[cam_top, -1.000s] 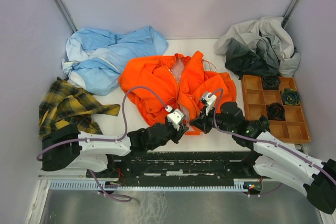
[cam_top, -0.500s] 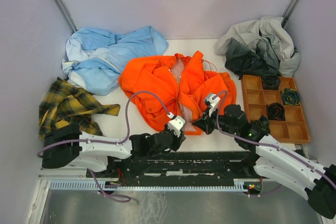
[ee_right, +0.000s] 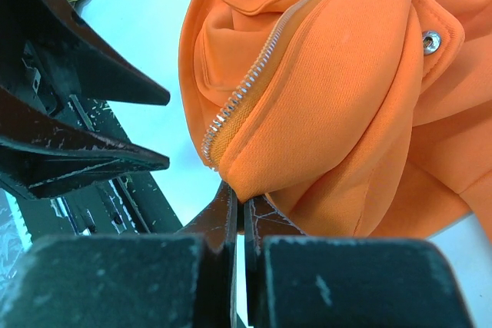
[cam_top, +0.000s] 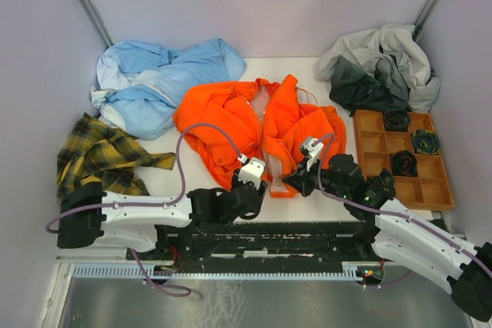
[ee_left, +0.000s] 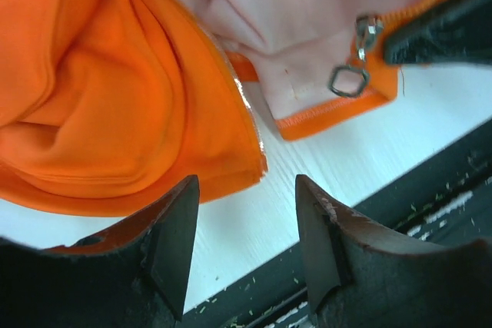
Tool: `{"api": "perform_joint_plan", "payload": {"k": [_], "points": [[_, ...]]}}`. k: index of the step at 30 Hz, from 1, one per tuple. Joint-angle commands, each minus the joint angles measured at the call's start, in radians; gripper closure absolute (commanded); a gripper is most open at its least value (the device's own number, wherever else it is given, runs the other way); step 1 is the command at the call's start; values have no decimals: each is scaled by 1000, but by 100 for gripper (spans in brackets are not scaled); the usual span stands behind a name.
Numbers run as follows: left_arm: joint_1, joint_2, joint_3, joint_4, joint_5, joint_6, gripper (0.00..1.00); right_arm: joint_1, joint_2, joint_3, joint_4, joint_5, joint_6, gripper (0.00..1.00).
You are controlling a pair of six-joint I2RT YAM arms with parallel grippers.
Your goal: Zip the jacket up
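The orange jacket (cam_top: 238, 117) lies unzipped in the middle of the table, its pale pink lining (cam_top: 261, 101) showing. My right gripper (cam_top: 290, 182) is shut on the jacket's bottom hem beside the zipper teeth (ee_right: 246, 90), pinching orange fabric (ee_right: 338, 97) at its tips (ee_right: 240, 201). My left gripper (cam_top: 260, 183) is open and empty just in front of the hem, next to the right gripper. In the left wrist view its tips (ee_left: 246, 190) hover over bare table below the left flap (ee_left: 115, 113). The zipper slider and its metal pull (ee_left: 352, 74) hang on the other flap.
A light blue garment (cam_top: 161, 82) lies at the back left and a yellow plaid shirt (cam_top: 100, 155) at the left. A grey and dark clothing heap (cam_top: 380, 67) lies at the back right. A wooden compartment tray (cam_top: 370, 147) stands at the right. The black base rail (cam_top: 269, 232) runs along the near edge.
My left gripper has shifted slightly near the hem, drawing back and then turning a little left. My right gripper has stayed shut on the hem, nearly still.
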Motion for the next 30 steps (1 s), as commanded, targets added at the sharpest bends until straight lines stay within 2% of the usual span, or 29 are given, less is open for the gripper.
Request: {"api": "perform_joint_plan", "payload": {"k": [1, 9, 13, 20, 30], "points": [[27, 88, 142, -208, -124, -123, 40, 0, -18, 5, 48, 19, -4, 99], [133, 300, 274, -242, -42, -113, 40, 0, -47, -3, 24, 61, 5, 99], [170, 358, 287, -234, 23, -107, 44, 0, -59, -6, 20, 75, 4, 99], [177, 378, 268, -185, 132, -104, 45, 0, -50, 0, 10, 87, 2, 99], [175, 314, 239, -132, 185, -116, 45, 0, -44, 1, 10, 84, 4, 99]]}}
